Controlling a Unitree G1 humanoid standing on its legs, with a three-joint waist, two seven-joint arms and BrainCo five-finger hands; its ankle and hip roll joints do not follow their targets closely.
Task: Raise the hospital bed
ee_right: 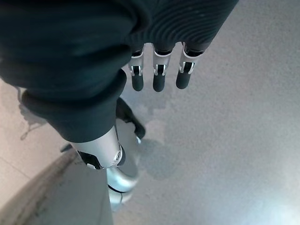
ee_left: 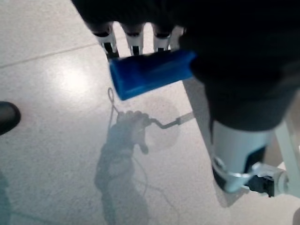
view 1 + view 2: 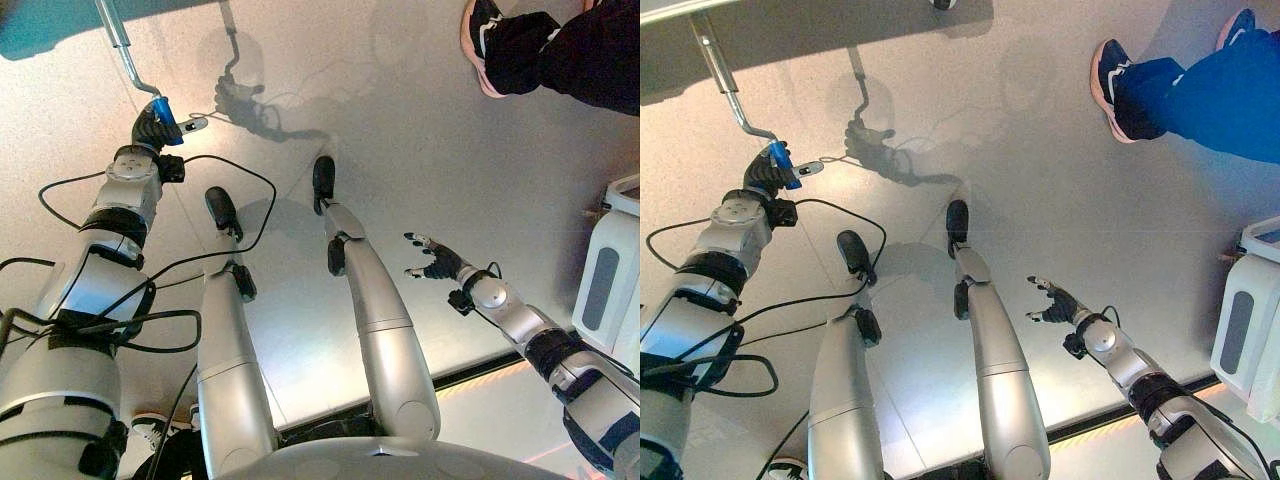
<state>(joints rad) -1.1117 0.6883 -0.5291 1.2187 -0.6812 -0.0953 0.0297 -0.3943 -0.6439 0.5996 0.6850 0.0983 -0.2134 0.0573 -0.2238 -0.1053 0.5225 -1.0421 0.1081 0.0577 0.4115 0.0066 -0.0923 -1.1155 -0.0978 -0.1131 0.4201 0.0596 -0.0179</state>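
A silver crank rod point(image 3: 122, 48) comes down from the bed's edge point(image 3: 670, 8) at the upper left and ends in a blue handle point(image 3: 164, 120). My left hand point(image 3: 148, 128) is open around that blue handle point(image 2: 151, 71), its fingers point(image 2: 134, 41) straight beside the grip in the left wrist view. My right hand point(image 3: 436, 260) hangs open over the bare floor at the lower right, touching nothing. Its straight fingers point(image 1: 157, 78) show in the right wrist view.
A person's leg and shoe point(image 3: 488, 40) stand at the upper right. A white and grey unit point(image 3: 608, 270) sits at the right edge. A dark strip point(image 3: 480, 372) crosses the pale floor at the lower right.
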